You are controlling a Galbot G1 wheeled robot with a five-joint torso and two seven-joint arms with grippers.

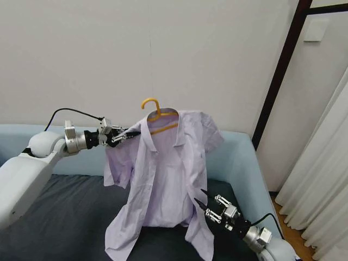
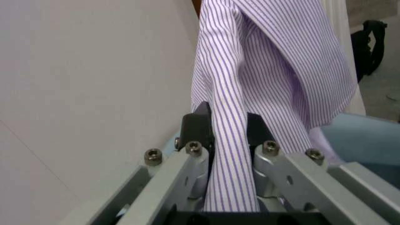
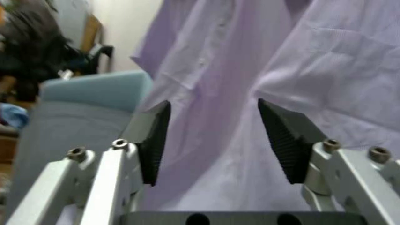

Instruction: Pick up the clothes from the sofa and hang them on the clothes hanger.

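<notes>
Lilac, finely striped cotton makes up the short-sleeved shirt, which hangs open-fronted at the middle of the head view, its collar draped over a yellow plastic clothes hanger. The hanger's hook stands up at 12 o'clock of the shirt, against the white wall. The shirt's lower hem trails down onto the dark grey seat cushion of the pale blue sofa.

At 9 o'clock of the collar, the left end effector reaches in level from the robot's left and grips the shirt at its shoulder. In the left wrist view this end effector is closed tight on a fold of the striped shirt. The fabric runs straight up between the two black fingertips and fans out beyond them.

The right end effector sits low, at 5 o'clock of the shirt, just beside the hanging front panel near the hem. It points up and inward toward the cloth. In the right wrist view its ribbed black pads stand wide apart on this end effector and hold nothing. The shirt hangs just beyond the gap. Whether the cloth touches the pads cannot be told.
</notes>
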